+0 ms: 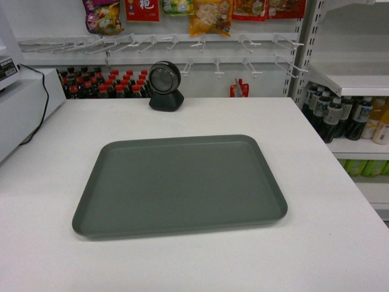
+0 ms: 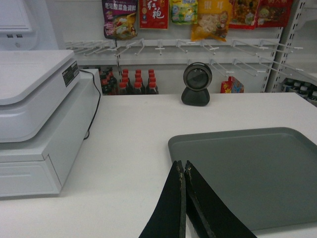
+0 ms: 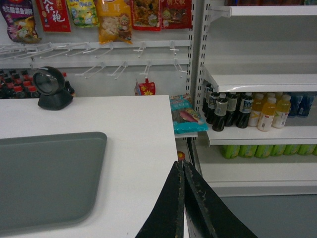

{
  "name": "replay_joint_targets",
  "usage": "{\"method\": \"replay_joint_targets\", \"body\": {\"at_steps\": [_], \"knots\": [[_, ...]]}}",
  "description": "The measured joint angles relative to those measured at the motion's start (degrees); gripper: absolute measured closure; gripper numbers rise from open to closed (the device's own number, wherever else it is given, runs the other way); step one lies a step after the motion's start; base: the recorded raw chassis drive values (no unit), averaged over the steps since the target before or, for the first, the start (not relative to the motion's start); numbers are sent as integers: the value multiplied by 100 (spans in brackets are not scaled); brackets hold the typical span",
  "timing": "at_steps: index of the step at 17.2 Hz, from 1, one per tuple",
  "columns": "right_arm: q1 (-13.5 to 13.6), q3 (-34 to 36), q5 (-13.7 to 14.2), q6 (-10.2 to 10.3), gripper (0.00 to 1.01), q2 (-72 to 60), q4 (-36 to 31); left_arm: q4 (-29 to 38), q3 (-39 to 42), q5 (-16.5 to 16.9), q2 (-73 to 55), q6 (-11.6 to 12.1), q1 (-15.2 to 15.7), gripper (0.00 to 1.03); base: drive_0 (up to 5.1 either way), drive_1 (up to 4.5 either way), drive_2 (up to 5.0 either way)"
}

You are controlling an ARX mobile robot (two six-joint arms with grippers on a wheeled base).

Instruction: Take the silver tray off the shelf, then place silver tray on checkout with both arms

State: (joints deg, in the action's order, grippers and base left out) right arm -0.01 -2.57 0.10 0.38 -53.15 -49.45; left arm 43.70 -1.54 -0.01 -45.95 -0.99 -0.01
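Note:
The silver tray lies flat and bare on the white checkout, in the middle of the counter. It also shows in the left wrist view as the silver tray and in the right wrist view as the silver tray. My left gripper is shut and holds nothing, above the counter by the tray's near left corner. My right gripper is shut and holds nothing, over the checkout's right edge, well apart from the tray. The white shelf stands to the right. Neither gripper shows in the head view.
A black barcode scanner stands at the counter's back edge. A white cash register sits on the left with its cable. Bottles stand on the lower right shelves. Snack bags and bare hooks hang on the back wall.

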Motion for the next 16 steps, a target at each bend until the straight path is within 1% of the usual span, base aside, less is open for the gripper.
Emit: {"method": "replay_joint_targets", "body": {"at_steps": [5,9,14,16], "knots": [[0,181,0,0,99,1480,1231,-1250,92,-2,1408,0,0,102,0,0,0],[0,184,0,-2,99,2503,2168,-2046,92,0,2260,0,0,102,0,0,0],[0,186,0,0,99,3467,3093,-2846,92,0,3073,0,0,102,0,0,0],[0,186,0,-2,99,3727,3351,-3073,92,0,3294,0,0,102,0,0,0]]}}
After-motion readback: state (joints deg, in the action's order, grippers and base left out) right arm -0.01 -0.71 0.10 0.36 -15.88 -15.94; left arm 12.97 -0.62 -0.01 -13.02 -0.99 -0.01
